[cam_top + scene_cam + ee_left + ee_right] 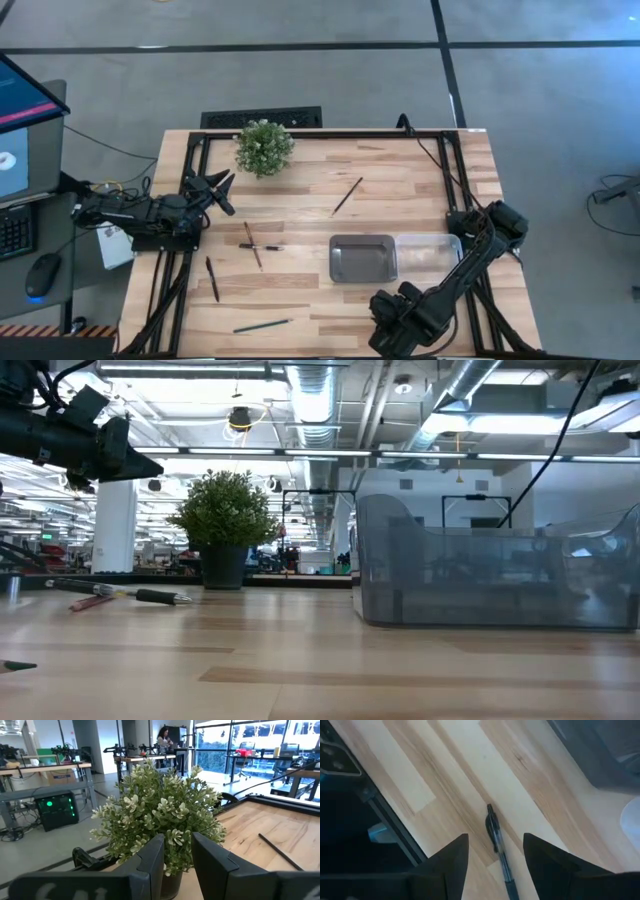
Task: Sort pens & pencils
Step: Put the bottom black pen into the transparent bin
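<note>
High view: the left gripper (222,190) hangs over the left part of the surface (300,300), beside the plant (264,147), fingers parted, holding nothing. The right gripper (385,330) is at the near edge, below the grey plastic tray (363,258), which looks empty; a clear bin (430,250) stands just to the tray's right. Nothing appears sorted: a pen (212,279) lies near the left edge, a pencil (252,244) crosses another pen (262,247) mid-surface, a second pencil (347,196) lies toward the far edge, a third (263,324) at the near edge. Low view: the bin (495,575) shows no contents; the crossed pair (120,595) lies loose. Left wrist view: open fingers (152,865) face the plant (160,817). Right wrist view: the right gripper (495,857) is open and empty above a further pen (499,851), likely the first pick.
</note>
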